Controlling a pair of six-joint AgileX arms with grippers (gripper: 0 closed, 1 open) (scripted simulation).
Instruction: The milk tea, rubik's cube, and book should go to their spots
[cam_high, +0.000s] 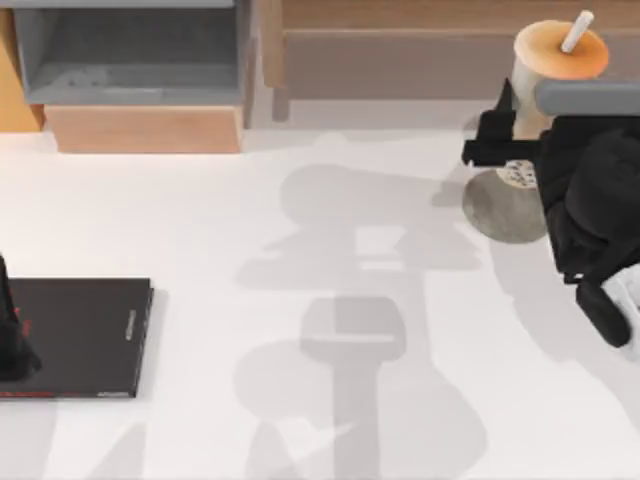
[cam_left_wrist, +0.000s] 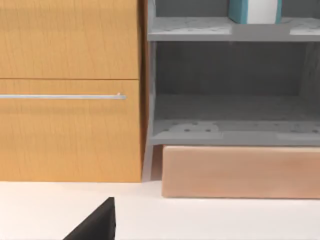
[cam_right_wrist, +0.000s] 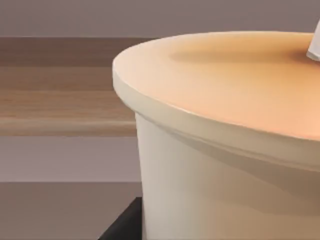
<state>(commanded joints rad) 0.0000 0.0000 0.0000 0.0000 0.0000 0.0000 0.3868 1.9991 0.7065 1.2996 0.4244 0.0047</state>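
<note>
1. The milk tea (cam_high: 548, 75) is at the far right of the bench (cam_high: 300, 330), upright, with its orange lid (cam_high: 560, 48) and white straw (cam_high: 577, 32) toward the back.
2. The right gripper (cam_high: 505, 135) is up against the cup's side; dark fingers (cam_high: 490, 140) sit on the cup's left flank, and it looks clamped on the cup, though the arm's black bulk hides the other side.
3. The grey disc (cam_high: 500, 210) lies just in front of the cup. The cup's base shows below the gripper's fingers, but I cannot tell whether it touches the disc or hangs above it.
4. From the right wrist camera the cup (cam_right_wrist: 225, 175) is very close, lid (cam_right_wrist: 235, 80) broad and tan-orange, a bit of straw (cam_right_wrist: 315, 45) at the edge.
5. The black slab (cam_high: 85, 335) with red marks lies flat, far to the left of the cup, at the bench's left edge.
6. The left gripper (cam_high: 10, 340) is parked over that slab's left end; whether it is open or closed I cannot tell.
7. The left wrist camera looks at a wooden cabinet (cam_left_wrist: 70, 90) and grey shelves (cam_left_wrist: 230, 90). The teal box (cam_left_wrist: 254, 11) stands on the upper shelf, well away from the cup.
</note>
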